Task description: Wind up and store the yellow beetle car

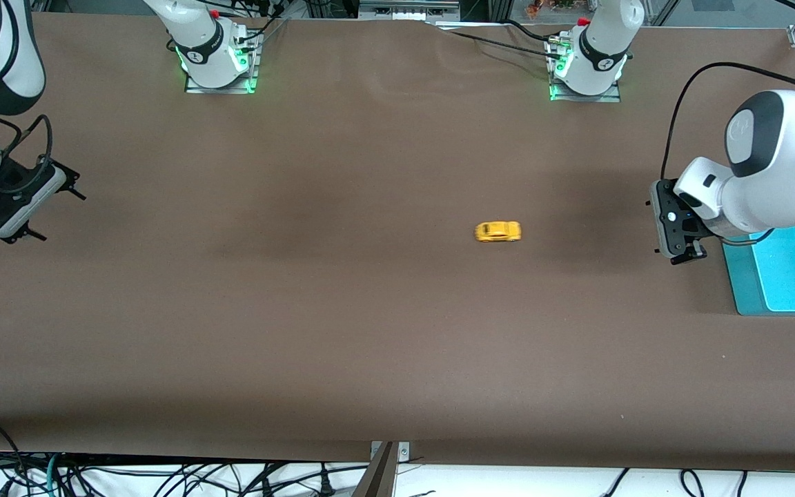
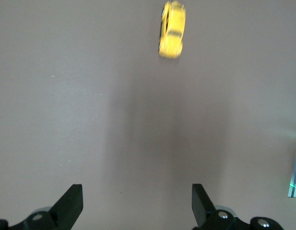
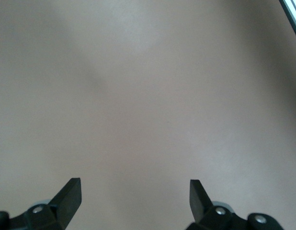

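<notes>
Front view: one yellow beetle car [image 1: 497, 232], two open pincers.

No text, label or number is legible anywhere

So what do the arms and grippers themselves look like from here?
Both arms are glossy white with dark grey joint caps and loose black cables. Each base glows green. The left gripper and right gripper are black blocks with short, black, wedge-shaped jaws, and a small blue light shows on the left one.
</notes>
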Controlling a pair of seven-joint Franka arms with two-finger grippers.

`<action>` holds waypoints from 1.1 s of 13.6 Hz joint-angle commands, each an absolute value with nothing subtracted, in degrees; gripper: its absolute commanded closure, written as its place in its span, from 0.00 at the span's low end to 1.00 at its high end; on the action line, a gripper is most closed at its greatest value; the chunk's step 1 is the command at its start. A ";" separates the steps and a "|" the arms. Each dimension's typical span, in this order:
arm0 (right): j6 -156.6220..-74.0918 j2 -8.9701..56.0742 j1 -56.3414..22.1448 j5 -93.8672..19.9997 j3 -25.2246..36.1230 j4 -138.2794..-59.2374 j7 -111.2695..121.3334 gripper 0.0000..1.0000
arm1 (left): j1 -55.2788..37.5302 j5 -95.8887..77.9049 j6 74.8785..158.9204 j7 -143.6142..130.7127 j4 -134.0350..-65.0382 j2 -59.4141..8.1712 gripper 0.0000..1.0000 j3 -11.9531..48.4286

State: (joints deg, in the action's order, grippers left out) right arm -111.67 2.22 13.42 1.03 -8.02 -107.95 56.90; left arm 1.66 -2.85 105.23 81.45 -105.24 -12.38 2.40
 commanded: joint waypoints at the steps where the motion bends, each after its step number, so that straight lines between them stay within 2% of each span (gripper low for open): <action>1: -105.84 0.36 11.08 0.26 -6.94 -105.65 41.19 0.00 | 1.93 -0.70 108.45 82.97 -110.29 -10.20 0.00 2.72; 4: -100.57 -1.57 8.36 0.26 -6.94 -102.93 23.96 0.00 | 1.93 -0.62 113.53 83.06 -116.34 -8.53 0.00 2.72; 8: -96.16 -3.16 7.38 -0.70 -7.03 -100.55 14.08 0.00 | 1.85 -0.62 122.94 83.67 -125.31 -7.29 0.00 2.81; 15: -94.31 -3.43 6.07 -3.24 -7.12 -99.32 7.82 0.00 | -1.57 -0.70 136.13 84.20 -133.32 -8.08 0.00 3.78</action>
